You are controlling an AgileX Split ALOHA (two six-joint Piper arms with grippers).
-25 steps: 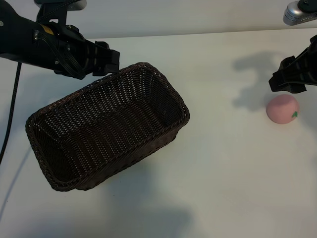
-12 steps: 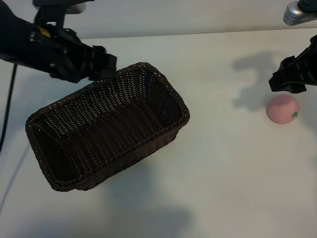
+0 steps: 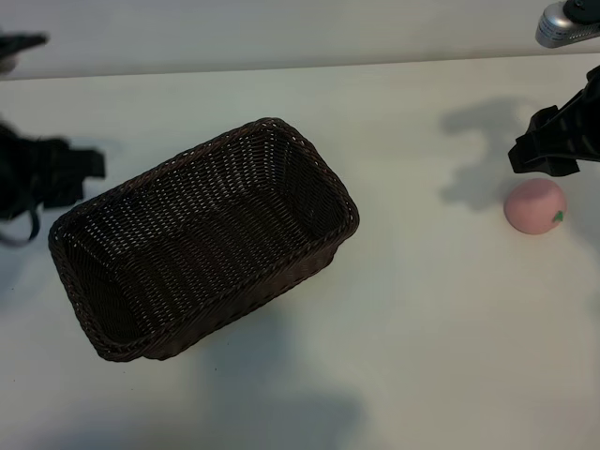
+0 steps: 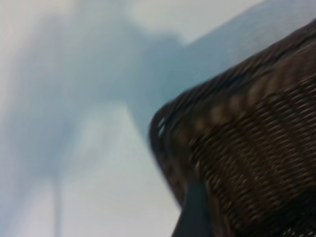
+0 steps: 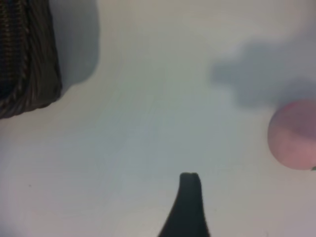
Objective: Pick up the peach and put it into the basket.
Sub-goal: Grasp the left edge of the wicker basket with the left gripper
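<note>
The dark-brown woven basket (image 3: 349,204) lies at an angle on the white table, left of centre, with nothing inside; one corner fills the left wrist view (image 4: 247,143) and an end shows in the right wrist view (image 5: 29,59). The pale-pink peach (image 3: 535,206) rests on the table at the far right, apart from the basket, and appears in the right wrist view (image 5: 295,134). My right gripper (image 3: 536,155) hovers just behind the peach, closed and holding nothing; one dark finger (image 5: 190,202) shows. My left gripper (image 3: 82,169) is at the table's left edge beside the basket, closed and holding nothing.
A wide stretch of bare white table (image 3: 431,309) lies between the basket and the peach. A grey camera mount (image 3: 567,23) sits at the far right corner. The right arm casts a shadow on the table behind the peach.
My left arm has pulled back from over the basket's far rim to the left edge of the table. The right arm, peach and basket have not moved.
</note>
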